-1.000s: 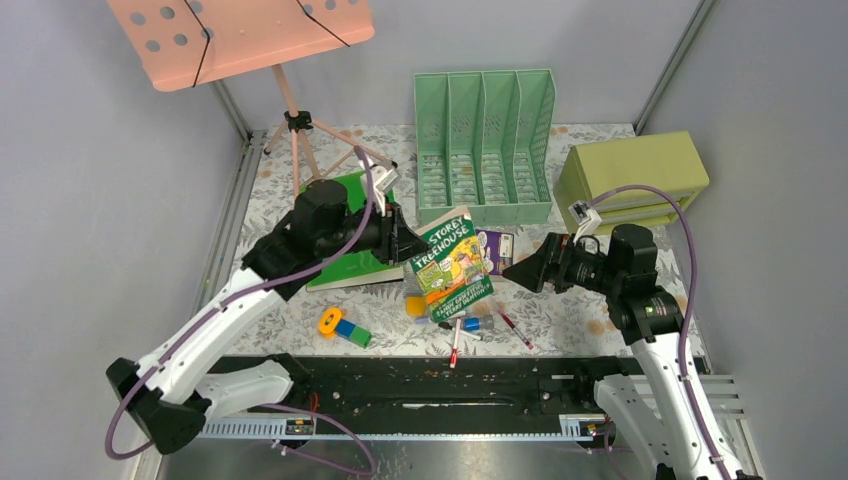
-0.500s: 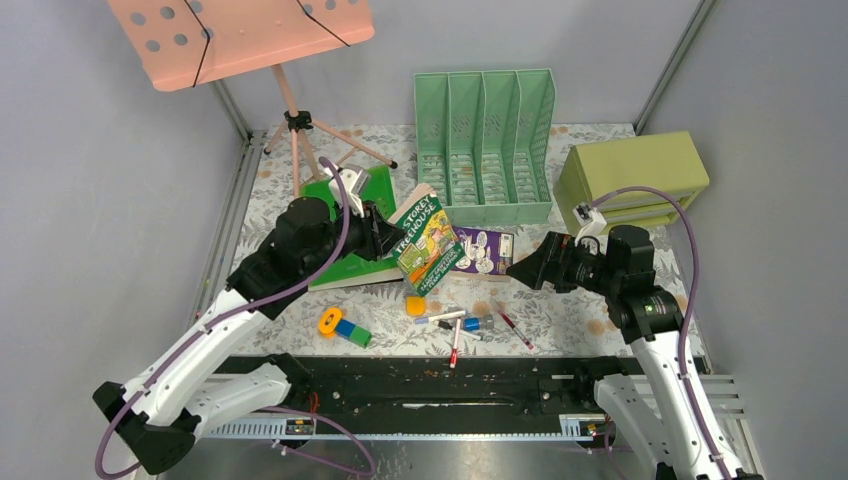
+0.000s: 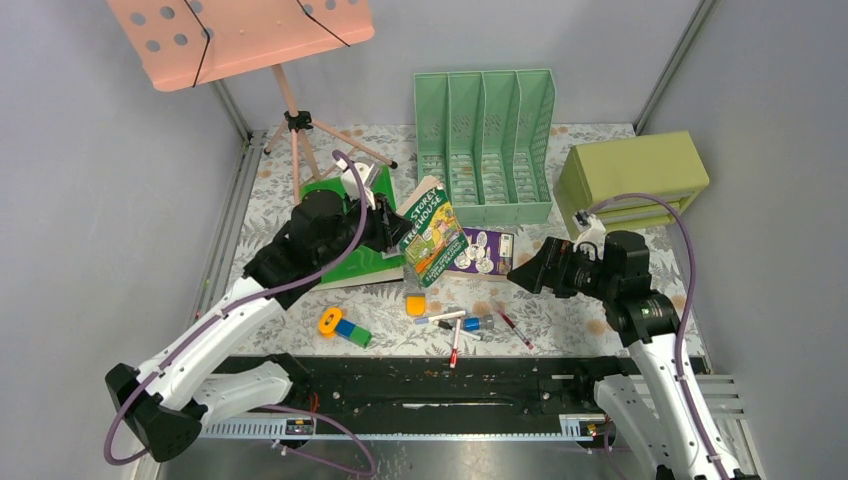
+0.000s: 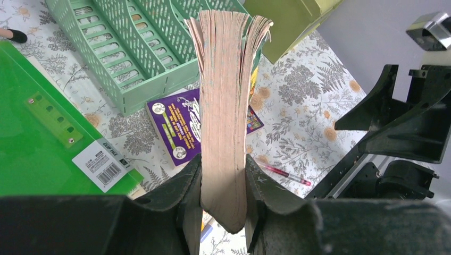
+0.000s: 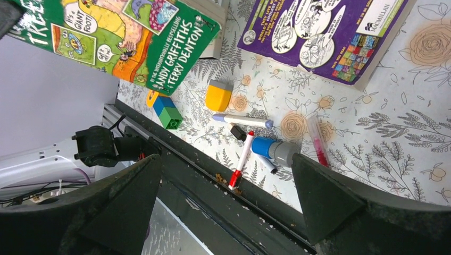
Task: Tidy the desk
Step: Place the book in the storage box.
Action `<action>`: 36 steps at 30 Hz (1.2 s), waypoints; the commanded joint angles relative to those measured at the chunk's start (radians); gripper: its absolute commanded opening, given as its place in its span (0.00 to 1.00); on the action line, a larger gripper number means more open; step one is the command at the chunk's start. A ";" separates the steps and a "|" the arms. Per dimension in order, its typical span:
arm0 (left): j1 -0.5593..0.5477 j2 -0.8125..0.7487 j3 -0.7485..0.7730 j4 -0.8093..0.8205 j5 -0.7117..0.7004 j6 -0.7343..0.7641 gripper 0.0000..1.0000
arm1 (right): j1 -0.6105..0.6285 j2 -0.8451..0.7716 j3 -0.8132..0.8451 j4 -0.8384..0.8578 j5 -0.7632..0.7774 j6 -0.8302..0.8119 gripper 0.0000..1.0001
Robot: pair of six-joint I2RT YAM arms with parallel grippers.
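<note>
The desk (image 3: 590,305) is covered in fern-printed cloth. My left gripper (image 3: 392,232) is shut on a green "Treehouse" paperback (image 3: 430,232) and holds it off the cloth, tilted, in front of the mint file rack (image 3: 484,150). In the left wrist view both fingers of the left gripper (image 4: 223,175) clamp the lower corner of the book's page block (image 4: 223,106). A purple book (image 3: 482,252) lies flat beside it. My right gripper (image 3: 520,272) hovers open just right of the purple book, and in its own view the right gripper (image 5: 224,159) holds nothing.
A green clip file (image 3: 345,265) lies under the left arm. A yellow eraser (image 3: 415,305), markers (image 3: 455,340), a red pen (image 3: 515,328) and a blue-green block (image 3: 350,332) lie near the front rail. An olive drawer box (image 3: 632,178) stands back right, a pink music stand (image 3: 240,35) back left.
The left gripper has carried the green book up and left toward the file rack and turned it more onto its edge. The right gripper sank a little and edged slightly right, still open.
</note>
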State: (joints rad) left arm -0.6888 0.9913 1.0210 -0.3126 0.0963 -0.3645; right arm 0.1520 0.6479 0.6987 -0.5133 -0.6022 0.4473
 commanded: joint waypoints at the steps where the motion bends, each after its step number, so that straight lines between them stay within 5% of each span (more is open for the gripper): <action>1: 0.005 0.013 0.076 0.184 -0.046 -0.024 0.00 | -0.002 -0.015 -0.011 0.000 0.025 -0.013 0.99; 36: 0.025 0.424 0.540 0.210 -0.458 -0.065 0.00 | -0.003 -0.142 -0.102 -0.078 0.201 0.078 1.00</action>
State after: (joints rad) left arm -0.6689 1.4113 1.4593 -0.2340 -0.2634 -0.3981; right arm 0.1520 0.5117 0.5919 -0.5793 -0.4446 0.5171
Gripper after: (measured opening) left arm 0.273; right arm 0.993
